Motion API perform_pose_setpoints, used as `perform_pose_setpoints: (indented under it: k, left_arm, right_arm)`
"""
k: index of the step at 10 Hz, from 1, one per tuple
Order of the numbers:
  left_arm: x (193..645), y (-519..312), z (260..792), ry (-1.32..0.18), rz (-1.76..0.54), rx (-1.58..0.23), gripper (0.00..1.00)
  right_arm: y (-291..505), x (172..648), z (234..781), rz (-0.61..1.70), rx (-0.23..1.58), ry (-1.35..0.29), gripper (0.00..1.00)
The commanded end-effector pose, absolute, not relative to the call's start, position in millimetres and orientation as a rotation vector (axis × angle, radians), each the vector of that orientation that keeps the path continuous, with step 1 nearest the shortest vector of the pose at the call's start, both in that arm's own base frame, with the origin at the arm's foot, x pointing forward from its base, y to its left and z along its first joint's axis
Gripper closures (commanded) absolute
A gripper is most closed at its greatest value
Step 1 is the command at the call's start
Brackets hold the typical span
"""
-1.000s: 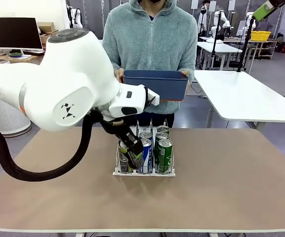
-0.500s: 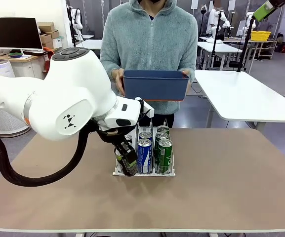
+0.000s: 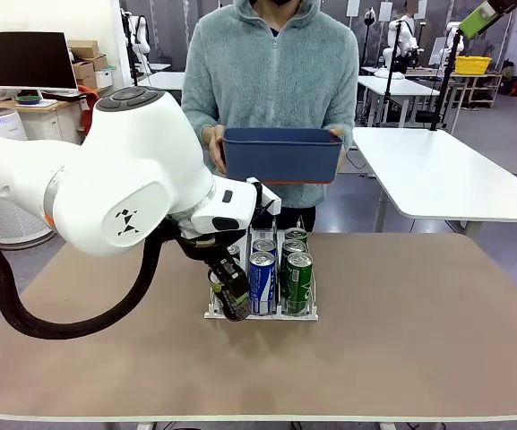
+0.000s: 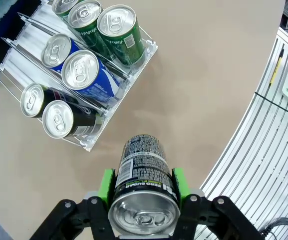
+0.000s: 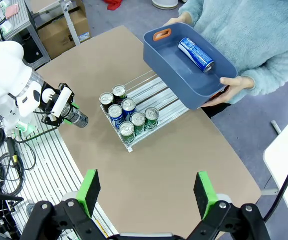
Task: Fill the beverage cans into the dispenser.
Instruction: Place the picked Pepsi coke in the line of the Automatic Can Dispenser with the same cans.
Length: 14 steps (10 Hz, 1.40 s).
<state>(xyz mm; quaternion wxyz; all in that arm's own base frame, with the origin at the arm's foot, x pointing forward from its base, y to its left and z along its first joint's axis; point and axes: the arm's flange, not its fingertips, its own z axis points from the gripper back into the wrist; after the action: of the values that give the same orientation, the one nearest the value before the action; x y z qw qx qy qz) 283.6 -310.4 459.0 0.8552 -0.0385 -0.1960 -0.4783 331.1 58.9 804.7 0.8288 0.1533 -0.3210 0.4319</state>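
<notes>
My left gripper point(image 4: 144, 185) is shut on a black beverage can point(image 4: 143, 192), its green pads pressed against both sides. In the front view this can point(image 3: 233, 303) hangs tilted just in front of the dispenser's point(image 3: 262, 315) near-left corner. The dispenser point(image 4: 92, 145) holds two black cans point(image 4: 57, 119) in one outer lane, two blue cans point(image 4: 81, 70) in the middle lane and green cans point(image 4: 116, 22) in the other outer lane. High above the table, my right gripper point(image 5: 146, 192) stands open with nothing in it, looking down on the dispenser point(image 5: 151, 87).
A person at the far side holds a dark-blue bin point(image 3: 282, 154) above the table edge. One blue can point(image 5: 196, 54) lies inside the bin point(image 5: 183, 80). The brown table point(image 3: 401, 340) has free room right of the dispenser and along its front.
My left gripper with the black can has sunk lower and slid slightly left in front of the dispenser. In the last half second it hardly moved. The bin stays put.
</notes>
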Motion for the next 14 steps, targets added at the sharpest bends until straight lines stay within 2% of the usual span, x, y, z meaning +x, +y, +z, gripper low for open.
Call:
perform_pose_setpoints:
  k: [1,5,8,10,14]
  left_arm:
    - [296.5,-310.4,454.5,-0.403,-1.027,-0.047,0.42]
    - [325.1,-310.1,438.3,-0.354,-0.979,0.039,0.42]
    - [343.0,-312.6,432.4,-0.372,-0.921,0.031,0.42]
    - [331.6,-300.8,431.8,-0.353,-0.975,0.025,0.42]
    - [345.8,-314.3,421.1,-0.31,-0.847,0.045,0.42]
  right_arm:
    - [60.3,327.6,801.0,0.908,0.325,-0.678,0.0]
    - [60.3,327.6,801.0,0.908,0.325,-0.678,0.0]
    - [60.3,327.6,801.0,0.908,0.325,-0.678,0.0]
    - [60.3,327.6,801.0,0.908,0.325,-0.678,0.0]
    - [60.3,327.6,801.0,0.908,0.325,-0.678,0.0]
